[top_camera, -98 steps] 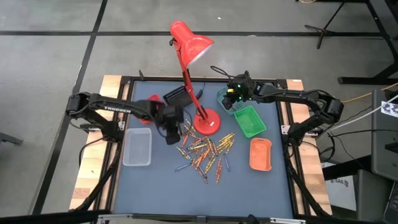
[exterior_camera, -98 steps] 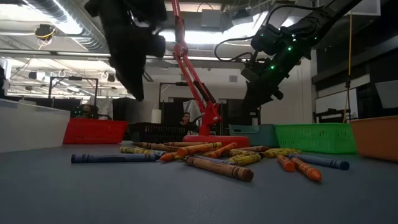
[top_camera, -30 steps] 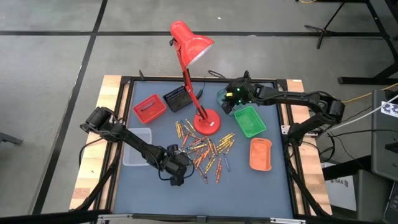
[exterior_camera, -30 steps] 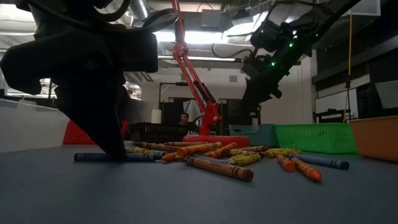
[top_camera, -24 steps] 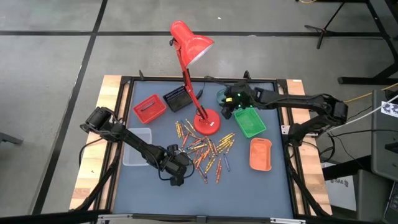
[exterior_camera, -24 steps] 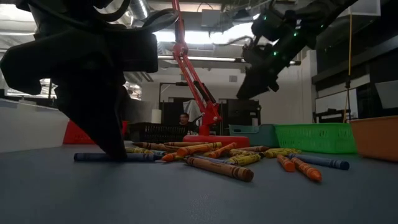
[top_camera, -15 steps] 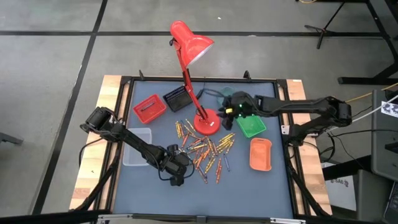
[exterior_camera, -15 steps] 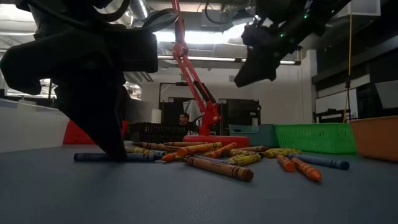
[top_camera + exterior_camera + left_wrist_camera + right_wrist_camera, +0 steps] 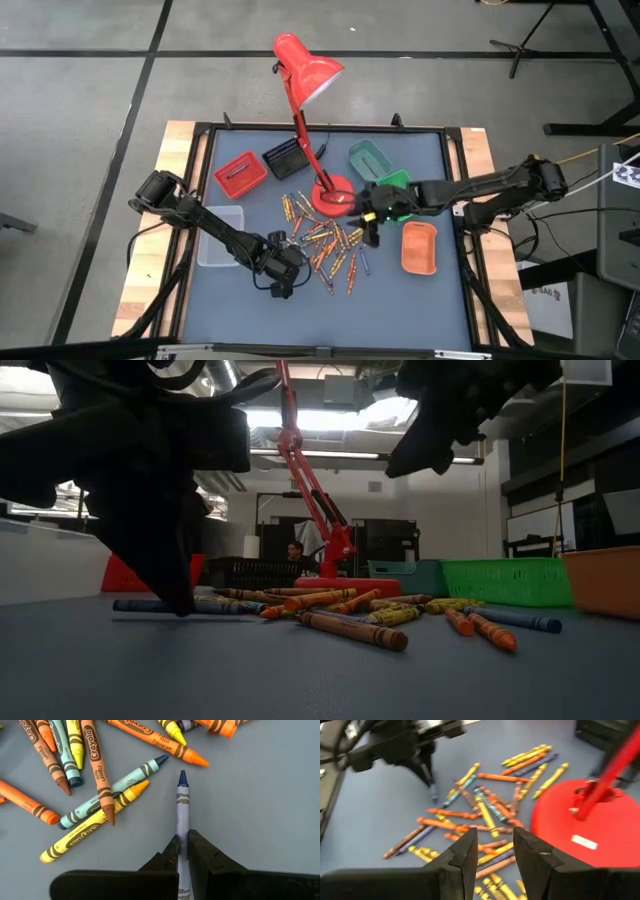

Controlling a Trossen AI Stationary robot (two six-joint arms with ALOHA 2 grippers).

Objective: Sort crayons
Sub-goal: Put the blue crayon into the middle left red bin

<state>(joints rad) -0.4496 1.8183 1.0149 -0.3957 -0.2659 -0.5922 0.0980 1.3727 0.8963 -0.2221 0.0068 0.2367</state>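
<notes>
Many crayons (image 9: 330, 245) lie loose on the blue-grey table near the red lamp's base (image 9: 333, 195). At the pile's near left, my left gripper (image 9: 283, 287) is shut on a blue-grey crayon (image 9: 182, 805). The crayon's blue tip points away from the wrist. In the low view this crayon (image 9: 215, 606) lies level just above the table. My right gripper (image 9: 495, 852) hangs open above the pile's right side (image 9: 372, 232), with nothing between its fingers. My left gripper pinches the blue-grey crayon's wrapped shaft (image 9: 183, 832), about midway along it, between its two fingers. The fingers (image 9: 178, 595) come down steeply from above. The crayon stays level and close over the table, with both ends free.
Small trays ring the pile: red (image 9: 240, 174), black (image 9: 287, 158), teal (image 9: 370, 158), green (image 9: 397, 183) partly under my right arm, orange (image 9: 418, 247) and a clear one (image 9: 221, 236). The lamp's arm leans over the far middle. There is bare table toward the near edge.
My right gripper has swung from the teal tray at the far right toward the near edge. It is now above the crayons beside the lamp's base and is still open. The blue-grey crayon in my left gripper has come up slightly off the table.
</notes>
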